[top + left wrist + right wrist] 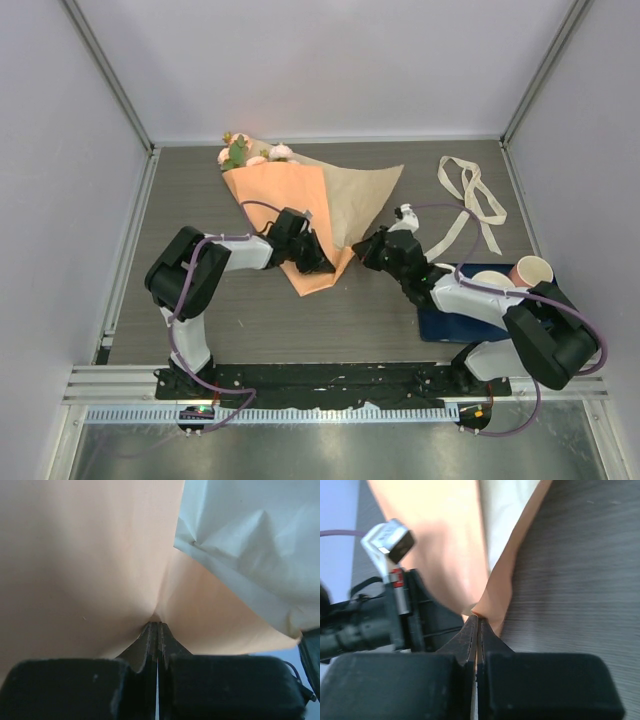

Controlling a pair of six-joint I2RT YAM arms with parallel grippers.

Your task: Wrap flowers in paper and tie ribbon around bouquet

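The paper (283,200) lies folded over the flowers (245,152), orange face up, with a tan flap (360,195) spread to the right. Pink blooms and leaves stick out at the far end. My left gripper (318,262) is shut on the orange paper (100,555) near the narrow lower end, and the sheet puckers at its tips (156,625). My right gripper (362,250) is shut on the paper's right edge (520,535), pinching a fold at its tips (479,616). The cream ribbon (470,195) lies loose on the table at the far right, untouched.
A dark blue mat (450,322) lies under my right arm, with a pink cup (533,270) and a pale bowl (492,280) on it. The left arm's wrist (380,615) sits close beside my right fingers. Grey walls enclose the table.
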